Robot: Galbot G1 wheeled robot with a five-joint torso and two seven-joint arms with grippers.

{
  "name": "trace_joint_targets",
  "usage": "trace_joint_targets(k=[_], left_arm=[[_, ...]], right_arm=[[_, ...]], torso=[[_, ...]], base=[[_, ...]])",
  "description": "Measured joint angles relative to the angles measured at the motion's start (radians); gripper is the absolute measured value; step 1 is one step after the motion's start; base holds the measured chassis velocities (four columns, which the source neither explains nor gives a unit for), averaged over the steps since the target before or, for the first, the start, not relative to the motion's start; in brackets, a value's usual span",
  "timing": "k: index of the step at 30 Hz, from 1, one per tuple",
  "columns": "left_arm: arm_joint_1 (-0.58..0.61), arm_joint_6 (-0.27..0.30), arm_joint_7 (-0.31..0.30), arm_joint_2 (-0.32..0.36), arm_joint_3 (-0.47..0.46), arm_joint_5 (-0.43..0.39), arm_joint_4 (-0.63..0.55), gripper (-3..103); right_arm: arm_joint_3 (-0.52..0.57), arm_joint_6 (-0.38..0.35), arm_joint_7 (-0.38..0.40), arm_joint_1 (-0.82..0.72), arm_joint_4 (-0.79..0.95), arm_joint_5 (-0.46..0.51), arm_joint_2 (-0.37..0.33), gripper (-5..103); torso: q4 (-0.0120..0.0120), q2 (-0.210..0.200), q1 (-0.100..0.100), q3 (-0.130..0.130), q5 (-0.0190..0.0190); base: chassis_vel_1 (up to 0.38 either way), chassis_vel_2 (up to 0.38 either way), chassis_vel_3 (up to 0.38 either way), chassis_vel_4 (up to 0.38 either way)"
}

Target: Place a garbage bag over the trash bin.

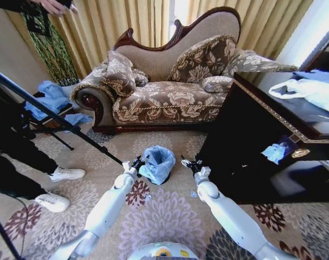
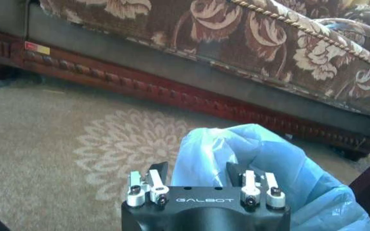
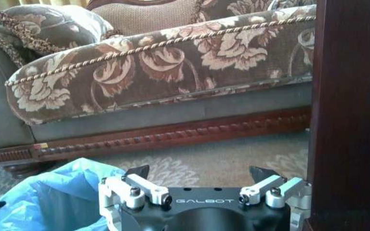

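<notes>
The light-blue garbage bag (image 1: 157, 162) is draped over the trash bin, which stands on the carpet in front of the sofa. Only a dark sliver of the trash bin (image 1: 159, 181) shows under the bag's lower edge. My left gripper (image 1: 138, 162) is at the bag's left side and stands open. In the left wrist view a fold of the bag (image 2: 256, 163) rises between and beyond the left gripper's (image 2: 198, 171) fingers. My right gripper (image 1: 188, 162) hovers open just right of the bag, apart from it. In the right wrist view the bag (image 3: 50, 197) lies beside the right gripper (image 3: 200, 173).
The sofa (image 1: 164, 97) is close behind the bin. A dark wooden cabinet (image 1: 262, 135) stands on the right, next to my right arm, with a white bag (image 1: 310, 89) on top. Tripod legs (image 1: 61, 122) and a person's legs and white shoes (image 1: 66, 174) are on the left.
</notes>
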Motion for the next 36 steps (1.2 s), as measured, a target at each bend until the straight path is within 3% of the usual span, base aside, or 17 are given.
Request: trace_joint_targets(k=[6,19,25,27,31,32,36], left_arm=[[0.003,-0.003,0.0,-0.001,0.0,0.001,0.0,57],[0.004,-0.006,0.002,-0.002,0.0,0.001,-0.002,55],[0.0,-0.007,0.002,-0.004,0.0,0.0,-0.003,39],[-0.002,-0.007,0.002,-0.004,0.0,0.0,-0.003,39],[-0.004,-0.007,0.003,-0.006,0.001,0.0,-0.001,17],[-0.004,-0.007,0.003,-0.006,0.001,0.0,-0.001,17],[-0.005,-0.012,0.004,-0.009,0.001,0.0,0.003,1]], right_arm=[[-0.001,0.003,-0.001,-0.006,-0.005,-0.004,0.001,100],[-0.005,0.003,0.0,-0.006,-0.01,-0.005,0.002,100],[-0.007,0.003,0.0,-0.009,-0.014,-0.006,0.003,100],[-0.007,0.003,0.0,-0.01,-0.014,-0.006,0.003,100],[-0.008,0.003,0.002,-0.01,-0.014,-0.007,0.004,100],[-0.008,0.003,0.002,-0.01,-0.014,-0.007,0.004,100],[-0.008,0.004,0.004,-0.013,-0.016,-0.01,0.006,100]], torso=[[0.0,0.0,0.0,0.0,0.0001],[-0.0001,0.0,0.0,0.0,0.0],[-0.0001,0.0,0.0,0.0,0.0],[-0.0001,0.0,0.0,0.0,0.0],[0.0,0.0,0.0,0.0,0.0],[0.0,0.0,0.0,0.0,0.0],[0.0,0.0,0.0,0.0,0.0003]], base=[[0.0,0.0,0.0,0.0],[0.0,0.0,0.0,0.0],[0.0,0.0,0.0,0.0],[0.0,0.0,0.0,0.0],[0.0,0.0,0.0,0.0],[0.0,0.0,0.0,0.0],[0.0,0.0,0.0,0.0]])
